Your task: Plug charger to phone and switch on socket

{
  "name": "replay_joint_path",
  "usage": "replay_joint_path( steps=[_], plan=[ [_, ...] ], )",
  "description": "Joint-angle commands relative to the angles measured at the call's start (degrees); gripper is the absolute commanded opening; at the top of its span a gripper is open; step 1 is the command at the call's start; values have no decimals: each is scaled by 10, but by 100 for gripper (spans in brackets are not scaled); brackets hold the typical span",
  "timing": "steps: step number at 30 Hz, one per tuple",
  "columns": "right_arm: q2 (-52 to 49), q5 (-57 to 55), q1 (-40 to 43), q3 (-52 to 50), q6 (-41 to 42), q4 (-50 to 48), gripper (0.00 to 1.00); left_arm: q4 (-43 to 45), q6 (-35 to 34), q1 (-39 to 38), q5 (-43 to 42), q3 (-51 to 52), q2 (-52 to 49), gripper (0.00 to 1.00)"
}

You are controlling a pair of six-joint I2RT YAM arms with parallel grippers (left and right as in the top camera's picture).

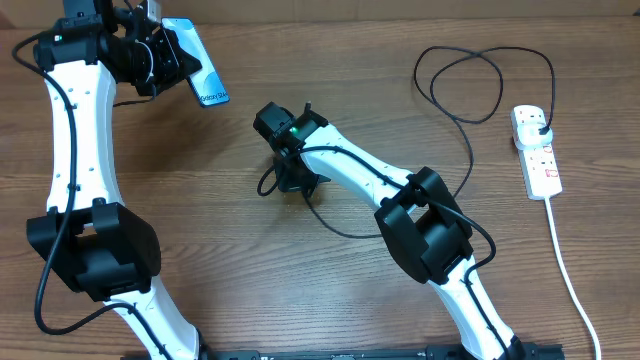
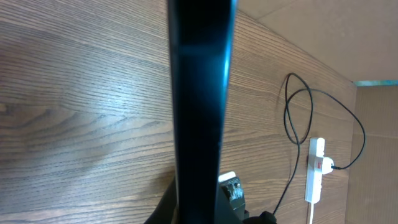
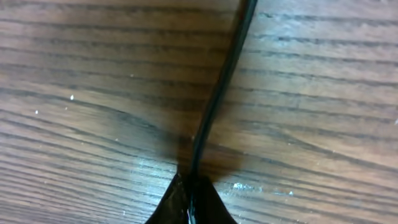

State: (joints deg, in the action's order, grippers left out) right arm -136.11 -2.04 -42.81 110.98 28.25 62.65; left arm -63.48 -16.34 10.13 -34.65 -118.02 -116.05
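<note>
At the far left my left gripper [image 1: 163,55] is shut on the phone [image 1: 196,62] and holds it tilted above the table, its light blue screen with dark text at the lower end. In the left wrist view the phone [image 2: 199,93] is a dark edge-on bar rising from the gripper [image 2: 199,214]. The charger, a thin black cable [image 1: 345,232], runs from a white plug [image 1: 541,129] in the white socket [image 1: 537,160], loops across the table and reaches my right gripper [image 1: 297,183]. That gripper [image 3: 191,200] is shut on the charger cable [image 3: 219,93] at the table surface. Its connector tip is hidden.
The socket's thick white cord [image 1: 570,270] trails to the front right edge. Loose loops of black cable [image 1: 470,85] lie at the back right. The socket [image 2: 314,177] and cable loops [image 2: 298,112] also show in the left wrist view. A cardboard wall [image 2: 373,149] borders that side.
</note>
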Motion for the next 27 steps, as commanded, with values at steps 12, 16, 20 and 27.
replay_joint_path(
  steps=[12, 16, 20, 27],
  plan=[
    [2, 4, 0, -23, -1, 188, 4, 2, 9, 1, -8, -6, 2, 4],
    [19, 4, -8, -53, 6, 218, 4, 1, 9, 1, -8, -6, 2, 4],
    [68, 0, -24, -129, 12, 212, 4, 1, 11, 1, -7, -6, 2, 4],
    [188, -4, -33, -249, 31, 183, 6, 3, 11, 1, -7, -6, 2, 4]
  ],
)
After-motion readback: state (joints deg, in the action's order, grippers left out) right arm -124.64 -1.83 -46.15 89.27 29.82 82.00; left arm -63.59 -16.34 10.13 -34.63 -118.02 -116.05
